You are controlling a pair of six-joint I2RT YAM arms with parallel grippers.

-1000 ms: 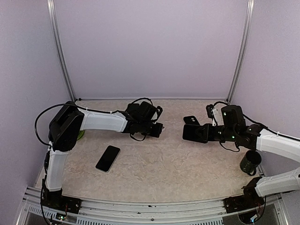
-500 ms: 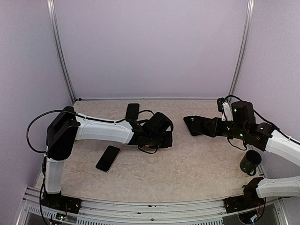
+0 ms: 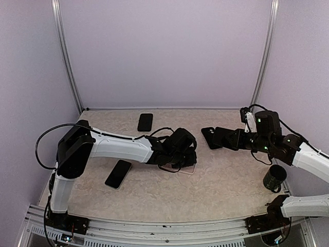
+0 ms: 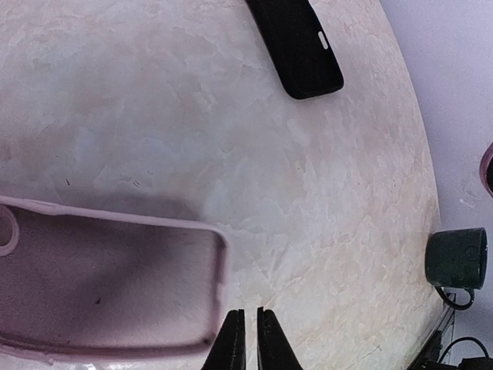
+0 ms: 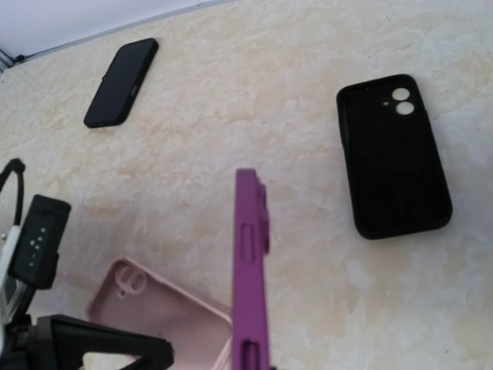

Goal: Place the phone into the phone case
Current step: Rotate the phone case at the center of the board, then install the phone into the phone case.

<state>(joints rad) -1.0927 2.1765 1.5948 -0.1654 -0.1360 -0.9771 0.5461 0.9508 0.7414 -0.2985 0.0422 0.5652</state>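
A black phone (image 3: pixel 118 174) lies flat on the table at the near left, apart from both grippers. My left gripper (image 3: pixel 186 157) is over mid-table, its fingers nearly touching, with nothing between them (image 4: pixel 246 339). Its tips sit just off the corner of an open pink phone case (image 4: pixel 108 285), which also shows in the top view (image 3: pixel 191 168) and the right wrist view (image 5: pixel 158 320). My right gripper (image 3: pixel 223 138) is shut on a purple phone, held on edge above the table at the right.
An empty black case (image 5: pixel 393 154) with camera holes lies beside the right gripper (image 3: pixel 208 133). Another black phone-shaped item (image 3: pixel 145 122) lies at the back centre. A dark green mug (image 3: pixel 274 178) stands at the right edge.
My left arm has swept right and nearer, to mid-table, and the pink case now shows under its gripper. My right gripper pulled back to the right with the purple phone.
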